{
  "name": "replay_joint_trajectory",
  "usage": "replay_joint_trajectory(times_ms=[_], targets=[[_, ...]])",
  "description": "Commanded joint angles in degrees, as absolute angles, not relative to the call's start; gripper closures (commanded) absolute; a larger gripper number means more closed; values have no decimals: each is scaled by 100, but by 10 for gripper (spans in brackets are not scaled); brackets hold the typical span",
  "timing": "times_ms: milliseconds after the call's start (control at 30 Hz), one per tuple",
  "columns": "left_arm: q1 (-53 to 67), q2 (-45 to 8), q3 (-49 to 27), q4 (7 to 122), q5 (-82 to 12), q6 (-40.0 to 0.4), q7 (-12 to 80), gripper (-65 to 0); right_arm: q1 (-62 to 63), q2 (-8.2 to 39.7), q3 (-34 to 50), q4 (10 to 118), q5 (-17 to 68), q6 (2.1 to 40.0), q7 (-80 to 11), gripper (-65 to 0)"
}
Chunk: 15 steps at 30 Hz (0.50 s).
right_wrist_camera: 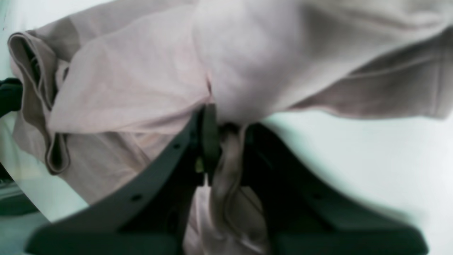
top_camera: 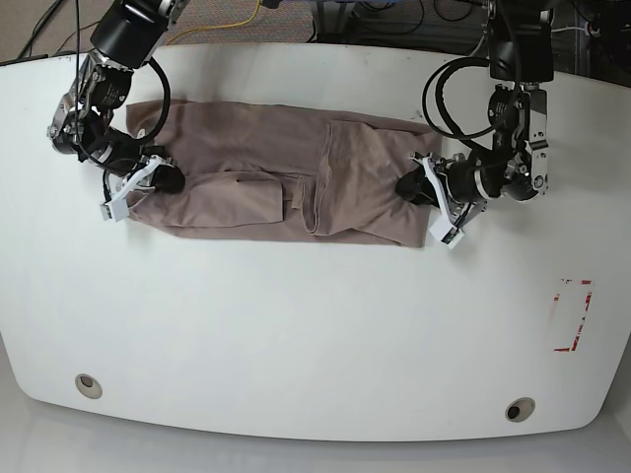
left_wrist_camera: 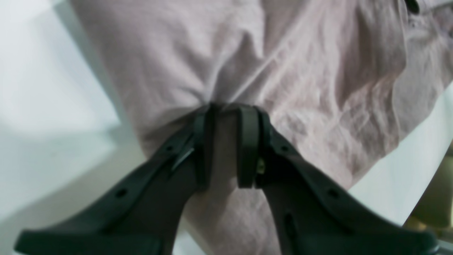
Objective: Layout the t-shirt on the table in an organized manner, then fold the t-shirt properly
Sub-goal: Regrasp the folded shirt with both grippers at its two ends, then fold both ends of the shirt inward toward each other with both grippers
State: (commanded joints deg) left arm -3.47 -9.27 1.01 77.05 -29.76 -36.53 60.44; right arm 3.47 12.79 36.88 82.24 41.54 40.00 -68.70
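Claw L (left_wrist_camera: 226,145) clenched on a pinch of t-shirt (left_wrist_camera: 300,71); wrist view shows a strip of fabric caught between the two pads, cloth radiating in creases from the pinch pt. Claw R (right_wrist_camera: 226,156) likewise clenched, w/ a twisted bunch of cloth running down between its pads; a hemmed opening (sleeve or hem, can't tell which) sags at upper left of that view. Base view: claw L (top_camera: 419,187) sits at the shirt's edge on view's right side, claw R (top_camera: 158,179) at the opposite edge on view's left. T-shirt (top_camera: 286,182) lies on the counter (top_camera: 315,335) in the far half, stretched into a long band btw the two arms, roughly parallel to the far edge. Not flat: a panel is doubled over near the middle-right, another flap overlaps on the left half, lower edge uneven, wrinkles throughout. Red tape outline (top_camera: 572,315) sits well apart on the right, grommets (top_camera: 88,384) near the front edge, neither touched by cloth. Progress est.: layout step partly done, i.e. garment spread lengthwise and under tension, but the overlapped panels look more like leftover bunching than deliberate folds. Remaining, by my judgement: open out the doubled sections, square the edges, then all of the proper folding. Collar and sleeves not clearly identifiable from base view.
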Motion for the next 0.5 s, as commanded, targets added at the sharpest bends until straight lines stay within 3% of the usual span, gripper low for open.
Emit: replay_joint_trajectory(times_ms=[367,500], targets=[[-365,-382,224,7705,-2976,-2897,6044,-104,-620,1385,2862,10897,4171,4000,-6879,-30],[-409,-127,462,7582,-2976,-2712,6044,-104,-769,1244,2492,11354,4189,4000,-6879,-30]])
